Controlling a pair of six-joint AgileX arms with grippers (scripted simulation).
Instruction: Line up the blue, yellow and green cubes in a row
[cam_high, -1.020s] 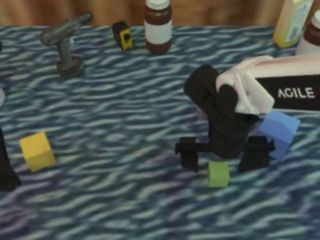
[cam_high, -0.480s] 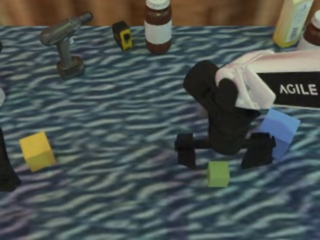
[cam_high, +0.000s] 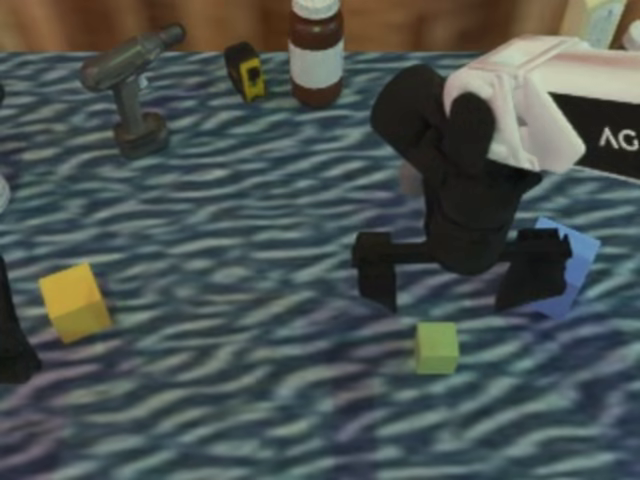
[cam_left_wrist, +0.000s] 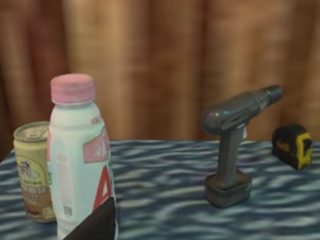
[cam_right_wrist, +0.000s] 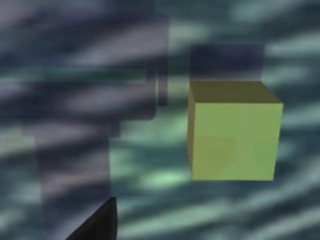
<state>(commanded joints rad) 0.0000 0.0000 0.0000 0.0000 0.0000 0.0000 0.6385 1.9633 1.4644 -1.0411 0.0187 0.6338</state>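
Since a second ago the green cube (cam_high: 437, 348) hasn't budged from the tabletop's right half, toward the near edge, but the right gripper (cam_high: 462, 270) has pulled up and away from it, fingers spread wide and empty. Blue cube (cam_high: 572, 262) sits just behind, yellow cube (cam_high: 74, 301) far left. Left gripper's just visible at the far left edge.

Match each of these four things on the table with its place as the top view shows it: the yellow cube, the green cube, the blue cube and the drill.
Things:
1. yellow cube
2. green cube
3. blue cube
4. drill

Places:
A. partly hidden behind one finger of the open right tool
B. alone near the table's left edge
C. standing at the far left, next to the tape measure
D. in the open, just nearer the camera than that tool

Pairs: 1-B, 2-D, 3-A, 4-C
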